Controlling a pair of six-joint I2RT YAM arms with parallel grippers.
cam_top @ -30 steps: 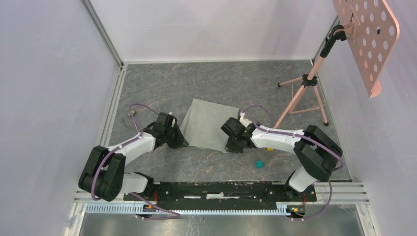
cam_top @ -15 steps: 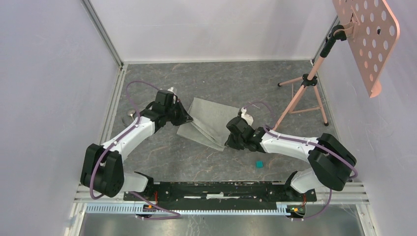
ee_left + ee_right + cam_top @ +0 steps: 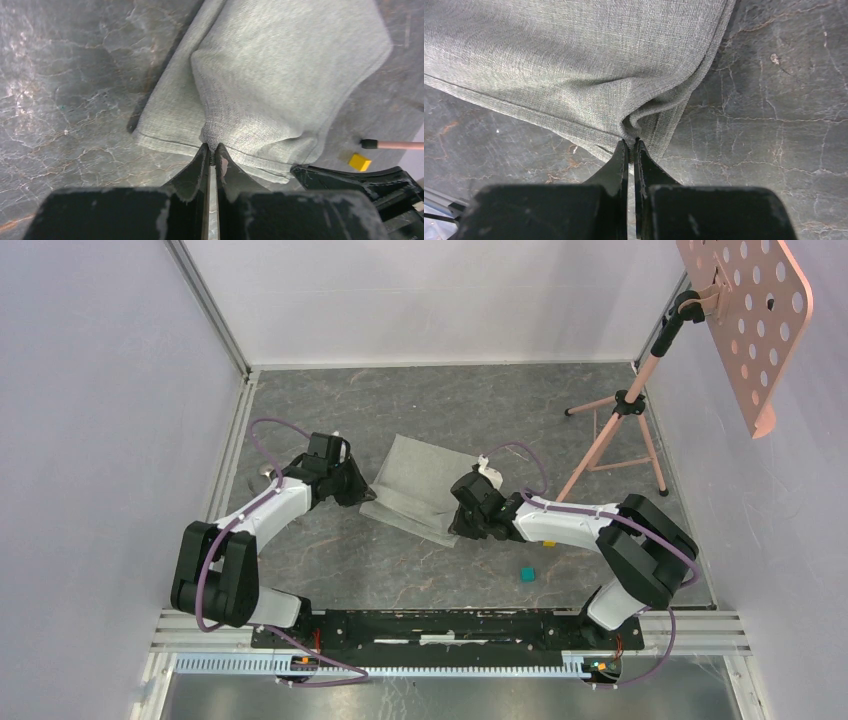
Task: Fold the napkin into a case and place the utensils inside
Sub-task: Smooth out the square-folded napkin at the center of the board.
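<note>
Napkin lies mid-counter, between the two arms and doubled over on itself, with stacked layers along its near edge. Left pincer sits at the napkin's left near corner. In the left wrist view, the pincer has its tips pressed together on a pinch of cloth. The napkin puckers upward from that spot, and a lower layer with a stitched hem lies flat on the counter beneath it. Right pincer sits at the right near corner. In the right wrist view, this pincer is likewise clamped on a bunched bit of hem, and the napkin spreads away from it with small creases radiating from the grip. Yellow cube is on the counter, partly hidden under the right forearm. It also shows in the left wrist view. Teal cube lies nearer, right of centre and well apart from the napkin. A pink tripod stand is at the far right, carrying a perforated board.
</note>
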